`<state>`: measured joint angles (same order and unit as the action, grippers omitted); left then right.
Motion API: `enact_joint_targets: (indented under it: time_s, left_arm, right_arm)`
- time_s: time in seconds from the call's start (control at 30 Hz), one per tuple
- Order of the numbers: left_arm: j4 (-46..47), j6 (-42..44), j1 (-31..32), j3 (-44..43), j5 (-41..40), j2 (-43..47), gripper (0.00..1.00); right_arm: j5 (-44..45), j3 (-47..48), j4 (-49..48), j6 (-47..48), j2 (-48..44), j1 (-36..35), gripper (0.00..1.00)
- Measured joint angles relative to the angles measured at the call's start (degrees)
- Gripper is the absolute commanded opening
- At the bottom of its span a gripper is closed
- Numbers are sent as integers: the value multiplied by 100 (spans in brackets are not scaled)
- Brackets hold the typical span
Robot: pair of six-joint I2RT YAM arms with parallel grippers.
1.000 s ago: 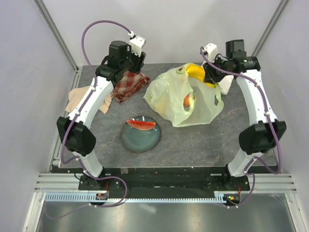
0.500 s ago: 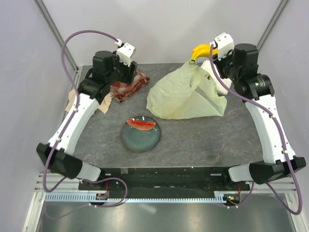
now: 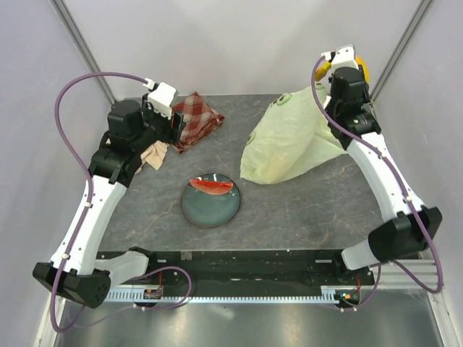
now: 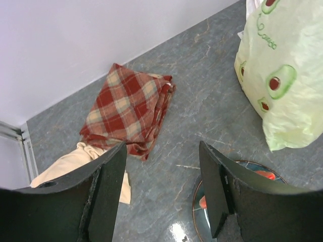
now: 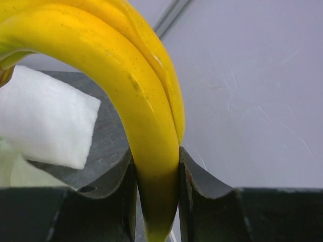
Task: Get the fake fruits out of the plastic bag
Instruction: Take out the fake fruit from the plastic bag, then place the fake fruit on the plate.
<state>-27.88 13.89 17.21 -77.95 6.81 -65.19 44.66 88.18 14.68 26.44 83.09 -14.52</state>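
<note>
mostly hidden from top cam, banana bunch (image 5: pixel 126 85) clamped in r fingers (image 5: pixel 202 194), l fingers (image 4: pixel 103 196) apart, bag (image 3: pixel 289 141) contents unseen

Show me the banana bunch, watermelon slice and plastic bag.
banana bunch (image 5: pixel 146 116), right wrist view, front banana's curve.
watermelon slice (image 3: pixel 210 186), top external view, red flesh.
plastic bag (image 3: pixel 289 141), top external view, broad middle.

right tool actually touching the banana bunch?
Touching. The right wrist view shows the banana bunch clamped in the right tool, both fingers pressed against its sides with no gap.
</note>
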Motion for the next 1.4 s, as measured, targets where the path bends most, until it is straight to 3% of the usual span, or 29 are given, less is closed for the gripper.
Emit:
enact_joint_targets:
  time_s: [0.23,0.37,0.5,0.53,0.6,0.7,0.83,0.93,1.17,1.4]
  left_arm:
    - [-61,-63,-232,79,302,155,68]
    - [-127,-101,-282,79,549,271,68]
    - [-210,-238,-437,79,684,422,68]
    - [-214,-269,-487,79,691,448,68]
    - [-219,-341,-612,79,713,514,68]
    - [-238,-407,-772,79,730,614,68]
    - [-286,-431,-911,76,739,754,68]
    - [-341,-444,-1019,76,817,863,68]
    - [-385,-546,-1375,81,925,1202,68]
    - [-378,-597,-1563,144,1128,1412,68]
  right_arm:
    - [297,1139,-374,223,1705,433,0]
    - [-710,2350,455,-195,2192,737,0]
    - [-2573,2496,1169,-737,1300,756,0]
    - [-3453,2374,1390,-905,748,632,0]
    - [-4190,2232,1519,-1080,192,205,0]
    - [-5849,1727,1716,-1580,-837,-981,0]
    - [-7077,772,1878,-1952,-1403,-1545,0]
    - [-7385,317,2151,-2065,-975,-1974,0]
    - [-7632,-31,2752,-2076,1040,-3316,0]
    - [-7385,28,2736,-2406,2079,-3637,0]
